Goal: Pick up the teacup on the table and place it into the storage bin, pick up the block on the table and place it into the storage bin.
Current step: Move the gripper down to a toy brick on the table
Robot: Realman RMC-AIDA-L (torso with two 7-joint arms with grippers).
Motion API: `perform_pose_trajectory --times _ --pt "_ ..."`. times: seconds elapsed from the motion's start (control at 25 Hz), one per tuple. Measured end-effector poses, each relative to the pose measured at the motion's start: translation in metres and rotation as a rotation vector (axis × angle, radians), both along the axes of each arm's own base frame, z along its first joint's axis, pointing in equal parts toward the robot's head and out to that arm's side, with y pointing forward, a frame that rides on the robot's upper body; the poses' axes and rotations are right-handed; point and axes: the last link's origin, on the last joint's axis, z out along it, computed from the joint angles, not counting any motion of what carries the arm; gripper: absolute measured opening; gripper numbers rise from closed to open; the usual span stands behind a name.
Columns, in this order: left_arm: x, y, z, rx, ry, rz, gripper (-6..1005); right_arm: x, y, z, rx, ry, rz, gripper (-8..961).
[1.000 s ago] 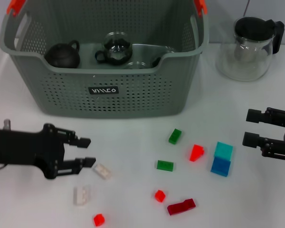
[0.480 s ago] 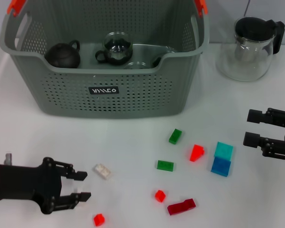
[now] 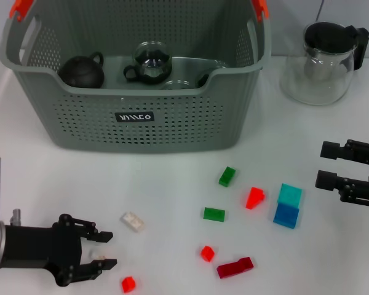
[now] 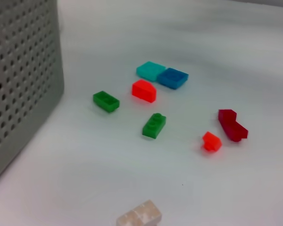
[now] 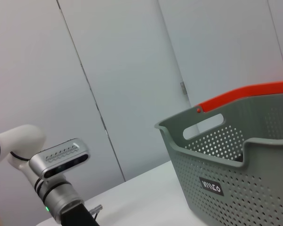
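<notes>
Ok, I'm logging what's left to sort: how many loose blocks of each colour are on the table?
Bright red blocks: 3
Dark red block: 1
Green blocks: 2
Teal block: 1
Blue block: 1
Whitish clear blocks: 2
Total: 10

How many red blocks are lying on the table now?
4: a bright red wedge beside the teal block, a small red cube, a dark red block next to it, and one red block near the left gripper.

The grey-green perforated storage bin (image 3: pixel 141 117) stands upright, holding teacups (image 3: pixel 149 63); coloured blocks (image 3: pixel 253 198) lie scattered before it.
</notes>
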Motion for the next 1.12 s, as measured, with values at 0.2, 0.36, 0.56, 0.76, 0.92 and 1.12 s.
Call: perform_pose_trajectory --times 0.2,0.36,0.56,0.76,0.92,1.12 --pt "-0.003 -0.002 0.004 0.033 -0.027 0.012 459 0.000 0.000 0.000 -0.001 0.001 0.000 744" --pt "-0.002 -0.003 0.005 0.042 -0.045 0.018 459 0.000 0.000 0.000 -0.001 0.002 0.000 744" --pt "-0.001 -0.010 0.013 0.047 -0.096 0.015 482 -0.001 0.001 0.000 -0.001 0.002 0.002 744" --pt "-0.008 -0.019 0.015 0.076 -0.084 -0.044 534 -0.001 0.001 0.000 -0.001 0.001 0.002 744" --pt "-0.015 -0.021 0.015 0.124 -0.066 -0.040 556 -0.001 0.001 0.000 -0.001 0.001 0.002 744" --pt "-0.021 -0.020 0.012 0.146 -0.048 -0.025 556 -0.001 0.000 0.000 -0.002 0.002 0.000 745"
